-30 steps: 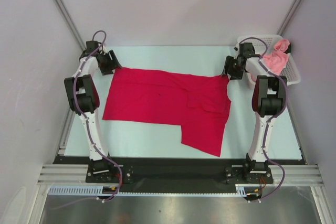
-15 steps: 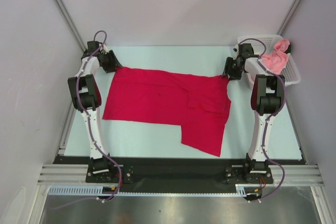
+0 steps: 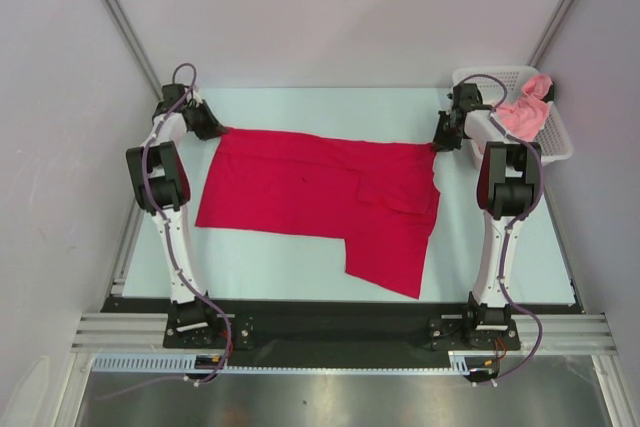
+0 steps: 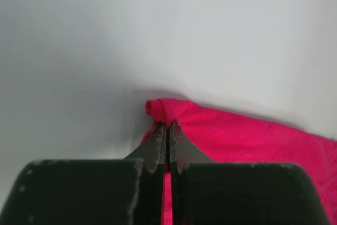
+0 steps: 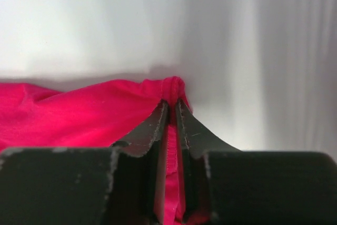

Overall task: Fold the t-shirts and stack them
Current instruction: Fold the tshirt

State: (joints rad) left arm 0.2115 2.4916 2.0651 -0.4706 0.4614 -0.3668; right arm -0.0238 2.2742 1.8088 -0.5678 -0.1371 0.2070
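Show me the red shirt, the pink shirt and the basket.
red shirt [image 3: 300, 187], top view, middle of the cloth
pink shirt [image 3: 525, 114], top view, its bunched middle
basket [image 3: 563, 135], top view, right wall

Both my arms reach to the far side, wrists low. Left gripper [image 4: 167, 126] and right gripper [image 5: 171, 104] each pinched tight on a far corner of the red t-shirt [image 3: 320, 192].

Quick tally from my side: two shirts total, one crimson t-shirt [image 3: 310, 192] and one pink t-shirt [image 3: 525, 112]. One white mesh basket [image 3: 562, 142]. Two end effectors of mine, the left end effector [image 3: 214, 129] and the right end effector [image 3: 438, 143]. One counter [image 3: 290, 257].
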